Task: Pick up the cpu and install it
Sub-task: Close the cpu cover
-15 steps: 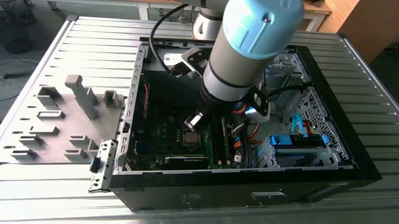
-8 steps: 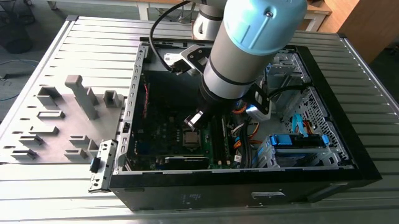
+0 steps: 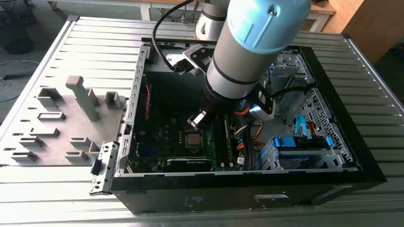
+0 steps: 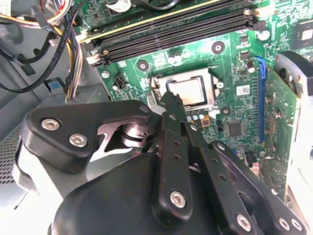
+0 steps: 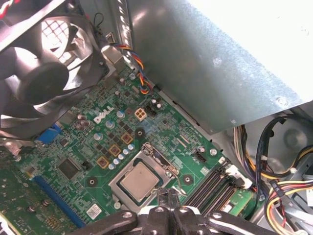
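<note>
Table [image 3: 63, 56]: slatted metal, lying beside the gripper [image 3: 197, 120], exterior view's left.
Gripper: hovering in open case [image 3: 189, 201], fingers [image 4: 174, 147] pinched together, empty.
Cpu [image 5: 141, 180]: sitting in socket [image 5: 115, 185] near fingertips.
Room: wooden panel [image 3: 369, 21] standing well off, exterior view's right.

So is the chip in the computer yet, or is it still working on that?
Looks mostly done: the cpu already lies flat in its socket on the green board. The gripper hovers just above it, shut and holding nothing. Whether the socket is latched, I cannot tell.
</note>
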Robot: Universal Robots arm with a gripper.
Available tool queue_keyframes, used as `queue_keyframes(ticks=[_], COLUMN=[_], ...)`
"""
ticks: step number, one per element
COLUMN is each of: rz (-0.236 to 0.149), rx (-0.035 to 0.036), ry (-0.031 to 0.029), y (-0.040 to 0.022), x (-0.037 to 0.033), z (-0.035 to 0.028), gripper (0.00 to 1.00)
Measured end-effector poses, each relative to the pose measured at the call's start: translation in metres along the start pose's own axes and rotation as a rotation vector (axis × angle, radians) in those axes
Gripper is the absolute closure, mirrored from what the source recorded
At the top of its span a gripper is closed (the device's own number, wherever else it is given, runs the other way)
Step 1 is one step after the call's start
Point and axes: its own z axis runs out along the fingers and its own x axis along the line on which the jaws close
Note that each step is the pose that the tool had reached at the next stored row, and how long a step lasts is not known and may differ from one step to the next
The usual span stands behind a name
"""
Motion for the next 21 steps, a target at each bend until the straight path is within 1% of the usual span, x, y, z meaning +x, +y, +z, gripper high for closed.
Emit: queue_keyframes(ticks=[11, 16, 21], rz=[0.0, 0.0, 0.0], rx=[0.0, 0.0, 0.0], ry=[0.0001, 0.0001, 0.0], y=[0.003, 0.0053, 0.0061], x=[-0.0065, -0.0092, -0.01], z=[0.0015, 0.0024, 0.0028], gripper=[0.89, 0.89, 0.89])
